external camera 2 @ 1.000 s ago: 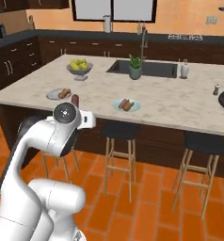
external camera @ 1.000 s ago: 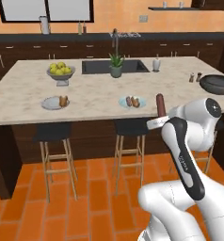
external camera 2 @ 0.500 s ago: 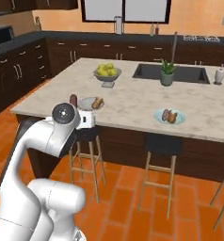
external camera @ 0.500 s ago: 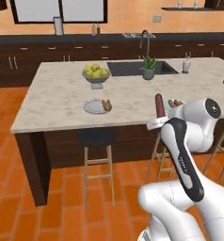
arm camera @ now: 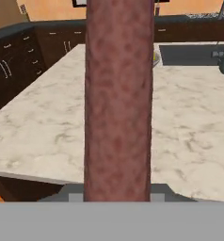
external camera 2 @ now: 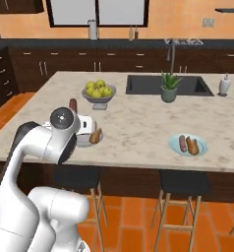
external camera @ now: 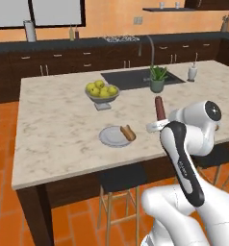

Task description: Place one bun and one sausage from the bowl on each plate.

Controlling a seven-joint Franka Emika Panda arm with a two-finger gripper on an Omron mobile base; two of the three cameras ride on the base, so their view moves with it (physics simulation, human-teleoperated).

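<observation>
Base views flanking island; hand close-up.

A reddish-brown sausage stands upright in the gripper. A bun lies on the grey plate; the blue plate holds both.

We see a sausage standing upright above the arm's wrist, held at its lower end by the claw — the fingers themselves are hidden. On the marble worktop, a light grey plate carries one bun. Behind it stands a footed fruit bowl — beyond that, a potted plant beside the sink.
</observation>
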